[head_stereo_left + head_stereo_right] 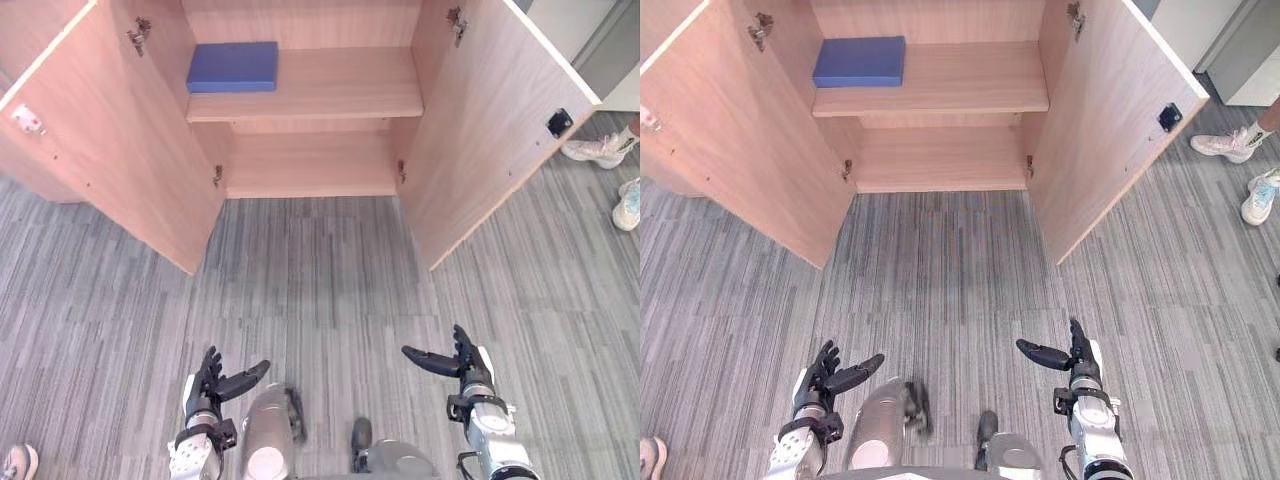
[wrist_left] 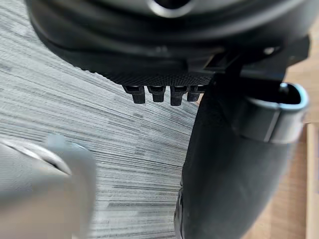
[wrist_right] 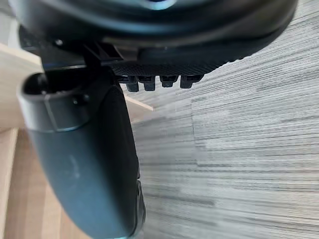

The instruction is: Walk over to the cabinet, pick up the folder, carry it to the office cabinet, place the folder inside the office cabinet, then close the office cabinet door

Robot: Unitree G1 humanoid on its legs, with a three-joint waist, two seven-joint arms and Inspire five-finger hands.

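- The wooden cabinet (image 1: 340,95) stands wide open at 12 o'clock; its left door (image 1: 110,130) and its right door (image 1: 490,120) both swing out over the grey striped floor (image 1: 310,270)
- The blue folder (image 1: 232,67) lies flat on the top shelf, at about 11 o'clock, close to the left wall inside
- The left hand (image 1: 204,394) is low at 7 o'clock; its fingers are straight, its thumb sticks out, and it holds nothing
- The right hand (image 1: 472,378) is low at 5 o'clock, well apart from the folder; it is spread open too and is empty
- A person's white shoes (image 1: 600,150) stand on the floor at 2 o'clock, past the right door
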